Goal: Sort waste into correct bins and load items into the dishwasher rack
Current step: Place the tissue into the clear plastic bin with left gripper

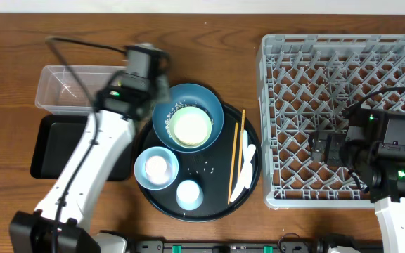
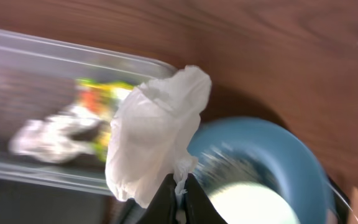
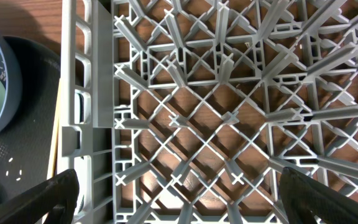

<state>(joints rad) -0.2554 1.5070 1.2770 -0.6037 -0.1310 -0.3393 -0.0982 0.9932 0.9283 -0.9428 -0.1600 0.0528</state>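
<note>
**Napkin pinched beside the tub**

A crumpled white napkin (image 2: 157, 140) is pinched at its lower corner by the left gripper (image 2: 179, 202), whose fingers are closed tight on it. It sits between the clear tub (image 2: 104, 59) (a blurred wrapper (image 2: 98, 93) lies inside) and the dark-blue bowl (image 2: 278, 149). The right gripper (image 3: 179, 202) is spread wide and holds nothing, over the grey rack (image 3: 229, 93).

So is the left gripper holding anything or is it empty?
Holding: the left gripper is shut on a crumpled white napkin, pinched at its lower edge in the left wrist view.

White napkin (image 2: 157, 140); green-and-orange wrapper (image 2: 97, 93), blurred; dark-blue bowl (image 1: 214, 116); light-blue bowl (image 1: 141, 161); grey lattice rack (image 1: 266, 126); black round tray (image 1: 213, 200); brown wood-grain tabletop (image 1: 13, 42).
</note>
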